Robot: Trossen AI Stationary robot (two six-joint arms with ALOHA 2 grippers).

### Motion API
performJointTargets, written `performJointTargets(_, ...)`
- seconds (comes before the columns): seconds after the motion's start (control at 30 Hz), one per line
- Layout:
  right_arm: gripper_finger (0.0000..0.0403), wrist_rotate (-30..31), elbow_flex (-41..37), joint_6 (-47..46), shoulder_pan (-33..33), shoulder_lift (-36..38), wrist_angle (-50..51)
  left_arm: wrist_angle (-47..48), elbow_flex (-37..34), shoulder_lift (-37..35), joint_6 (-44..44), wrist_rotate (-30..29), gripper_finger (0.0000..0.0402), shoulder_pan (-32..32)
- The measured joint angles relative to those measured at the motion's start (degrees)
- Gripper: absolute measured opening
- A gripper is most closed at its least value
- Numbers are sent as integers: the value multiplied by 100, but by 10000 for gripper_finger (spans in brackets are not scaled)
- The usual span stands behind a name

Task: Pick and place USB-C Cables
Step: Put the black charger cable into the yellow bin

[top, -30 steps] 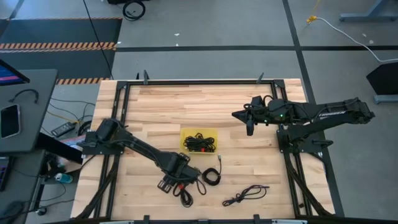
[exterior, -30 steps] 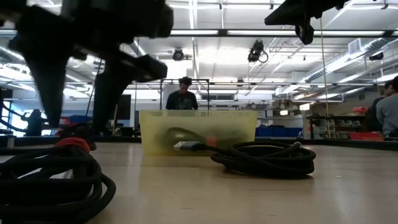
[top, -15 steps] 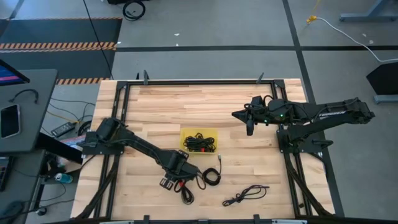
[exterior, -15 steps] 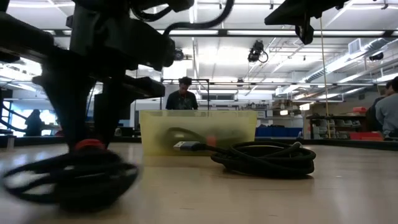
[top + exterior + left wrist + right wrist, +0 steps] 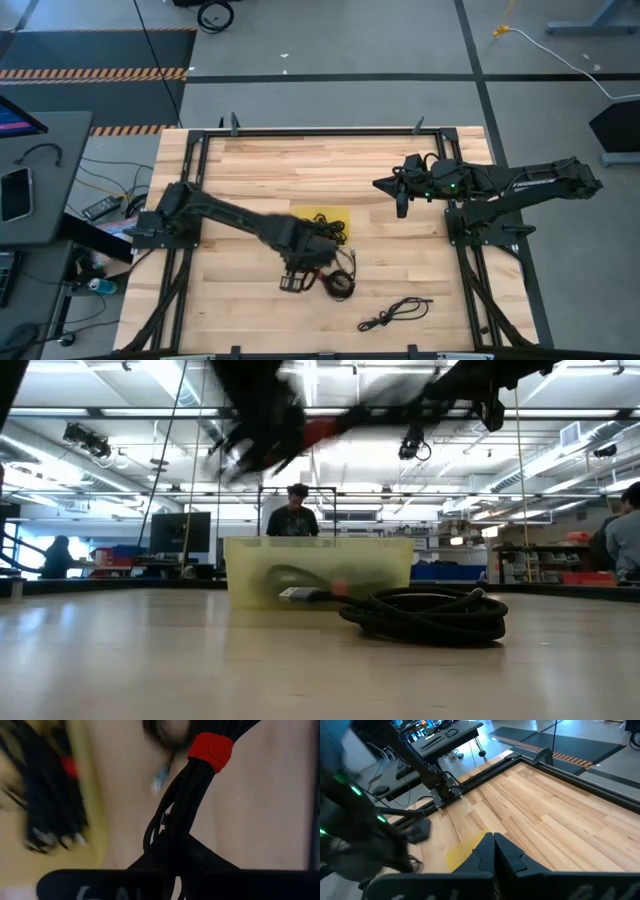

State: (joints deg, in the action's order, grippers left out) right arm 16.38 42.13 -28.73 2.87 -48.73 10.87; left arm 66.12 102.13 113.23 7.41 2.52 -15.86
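Observation:
My left gripper is shut on a USB-C cable, a black bundle with a red tie. It hangs well above the table in the low view, blurred, just in front of the yellow bin. The bin holds several more black cables. Another coiled cable lies flat on the table beside the bin. A loose cable lies nearer the front edge. My right gripper is shut and hovers at the far right, touching nothing. My left gripper pinches the bundled cords between its two fingers, a little away from the red tie, with several strands together. The bundle is lifted clear of the table. The fingertips themselves are hidden by the cords and the blur.
The table's black frame rails run along its edges. Bare wood lies across the far half. A person stands beyond the far edge, and a side desk sits at the left.
My left gripper has shut on the red-tied bundle near the front edge and lifted it off the table. It has swung up and toward the table's right and far side, up to the yellow bin. The other coil has stayed in place.

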Motion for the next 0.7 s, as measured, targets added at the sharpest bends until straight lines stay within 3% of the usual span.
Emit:
performJointTargets(0.1,2,1,0,24,0,0,2,98,861,-11,139,-387,23,201)
performJointTargets(0.17,2,0,0,28,0,0,4,389,1342,-16,247,-949,23,355)
performJointTargets(0.27,2,0,0,38,0,0,2,715,1704,-31,447,-1683,23,680)
performJointTargets(0.33,2,0,0,42,0,0,1,928,1767,-29,619,-1824,23,964)
performJointTargets(0.5,2,0,0,70,0,0,4,952,1347,-22,849,-1566,23,1515)
performJointTargets(0.7,2,3,0,127,0,0,4,330,104,-7,853,-750,23,1630)
